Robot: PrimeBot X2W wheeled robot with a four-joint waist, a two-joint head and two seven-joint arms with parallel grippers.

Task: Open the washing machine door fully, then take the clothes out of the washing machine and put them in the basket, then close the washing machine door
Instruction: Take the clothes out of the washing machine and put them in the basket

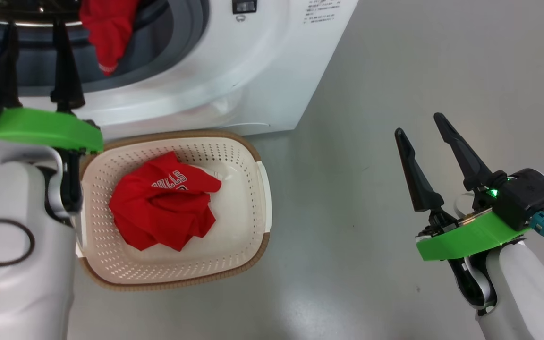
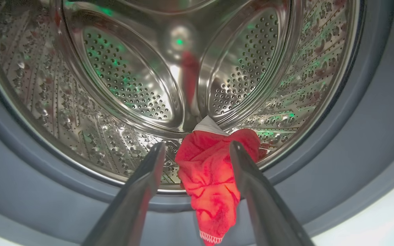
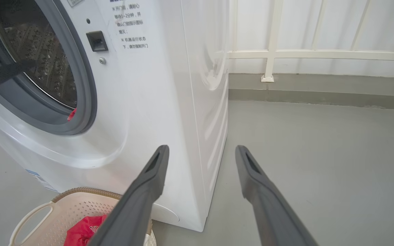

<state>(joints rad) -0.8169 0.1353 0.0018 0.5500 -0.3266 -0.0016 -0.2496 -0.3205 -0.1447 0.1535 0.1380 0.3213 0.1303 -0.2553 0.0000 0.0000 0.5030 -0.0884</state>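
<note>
Left gripper (image 1: 35,23) up at the mouth of the washing machine (image 1: 234,71), fingers spread wide, closed on nothing. Right gripper (image 1: 418,123) off to the right over bare floor (image 1: 371,236), well apart from the machine, likewise wide open and empty.

From the head: red garment (image 1: 163,208) with white lettering, crumpled in the basket (image 1: 248,222), set on the floor just in front of the machine. Second red garment (image 1: 109,33) draped out over the grey rubber ring (image 1: 189,26), beside the left fingers.

From the left wrist, unlike the head: looks straight into the perforated steel drum (image 2: 125,78). Shows the second garment in line between the two fingers, hanging from the drum's lip down over the ring, white trim at its lower edge. Touching a finger or not: cannot tell.

From the right wrist: takes in the machine's white side, a dark latch slot (image 3: 96,41) and printed notice (image 3: 130,25) on its front, and a pale railing (image 3: 272,51) behind. Catches a corner of the basket with a bit of red inside.
</note>
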